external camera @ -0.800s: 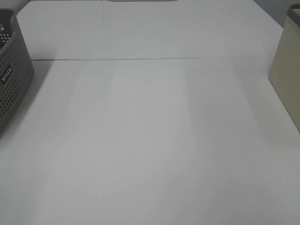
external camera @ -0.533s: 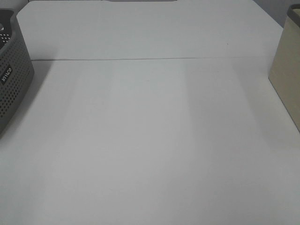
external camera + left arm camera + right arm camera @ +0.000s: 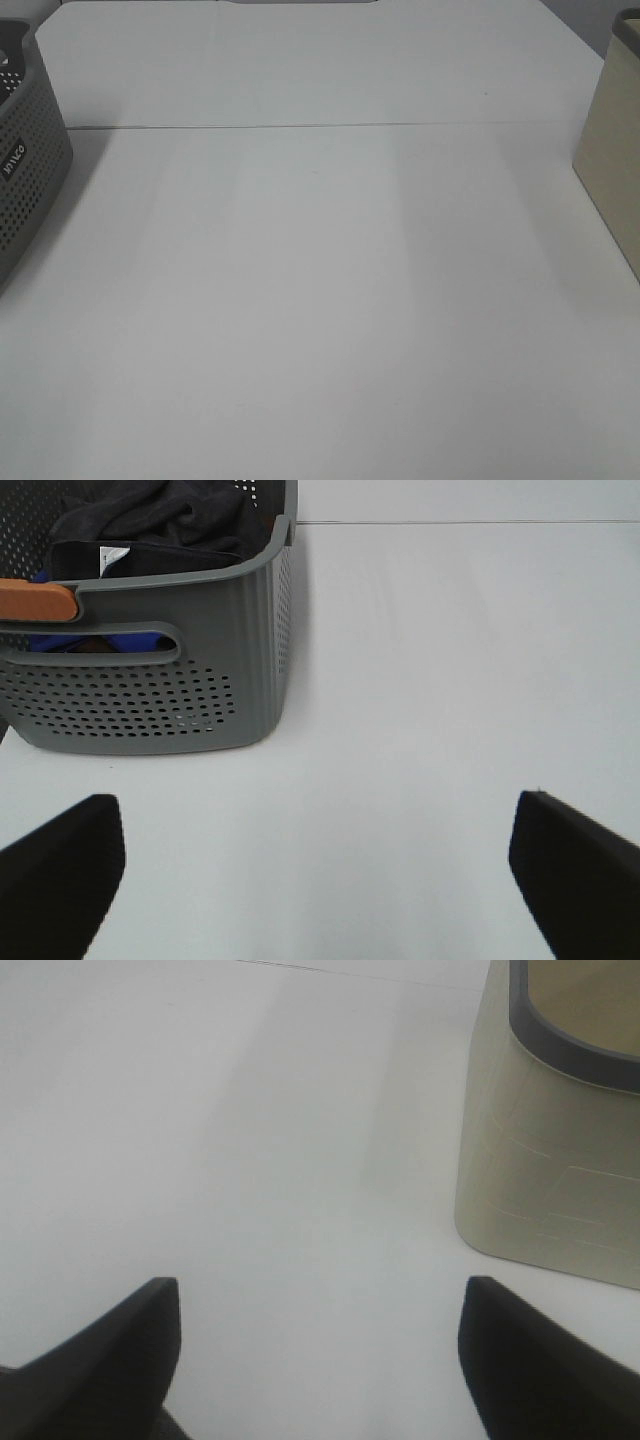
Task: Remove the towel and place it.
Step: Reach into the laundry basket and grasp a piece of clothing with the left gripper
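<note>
Two grippers hang over a white table (image 3: 320,300), both with jaws spread wide and nothing between them. Ahead of the left gripper (image 3: 318,880) stands the grey basket (image 3: 150,695), at the table's left edge. The dark towel (image 3: 165,515) lies crumpled inside it, its long axis impossible to tell. The right gripper (image 3: 320,1360) faces a beige bin (image 3: 540,1160), so the left arm looks nearer the towel.

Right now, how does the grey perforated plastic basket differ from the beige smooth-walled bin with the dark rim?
The grey perforated plastic basket has hole-dotted walls; the beige smooth-walled bin has plain ones. The basket holds the dark towel; what shows of the bin's inside is bare. The basket stands left on the table, the bin right. Both are upright and open-topped.
</note>
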Controlling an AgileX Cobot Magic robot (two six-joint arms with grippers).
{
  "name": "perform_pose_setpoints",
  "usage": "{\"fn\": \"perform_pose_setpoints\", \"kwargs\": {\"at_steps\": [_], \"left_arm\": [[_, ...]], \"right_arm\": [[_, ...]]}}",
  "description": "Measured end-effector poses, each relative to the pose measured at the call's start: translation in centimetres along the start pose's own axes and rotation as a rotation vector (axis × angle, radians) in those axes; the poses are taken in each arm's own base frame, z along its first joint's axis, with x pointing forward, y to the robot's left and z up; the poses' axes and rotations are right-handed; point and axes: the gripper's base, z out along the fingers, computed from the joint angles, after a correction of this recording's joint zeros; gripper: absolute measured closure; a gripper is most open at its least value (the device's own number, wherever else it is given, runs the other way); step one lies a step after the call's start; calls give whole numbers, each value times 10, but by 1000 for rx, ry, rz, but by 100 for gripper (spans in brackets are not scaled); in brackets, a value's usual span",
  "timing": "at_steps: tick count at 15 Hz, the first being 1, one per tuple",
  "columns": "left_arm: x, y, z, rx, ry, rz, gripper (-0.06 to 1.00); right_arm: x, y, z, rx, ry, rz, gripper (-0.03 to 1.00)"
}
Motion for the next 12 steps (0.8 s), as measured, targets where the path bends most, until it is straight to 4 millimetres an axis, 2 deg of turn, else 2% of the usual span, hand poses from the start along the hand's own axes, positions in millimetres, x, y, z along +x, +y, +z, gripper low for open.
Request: {"fn": "perform_pose_setpoints", "kwargs": {"at_steps": [12], "left_arm": [[0, 0, 0, 1, 0, 11, -5]], "right_arm": [[0, 0, 0, 0, 0, 0, 22]]}}
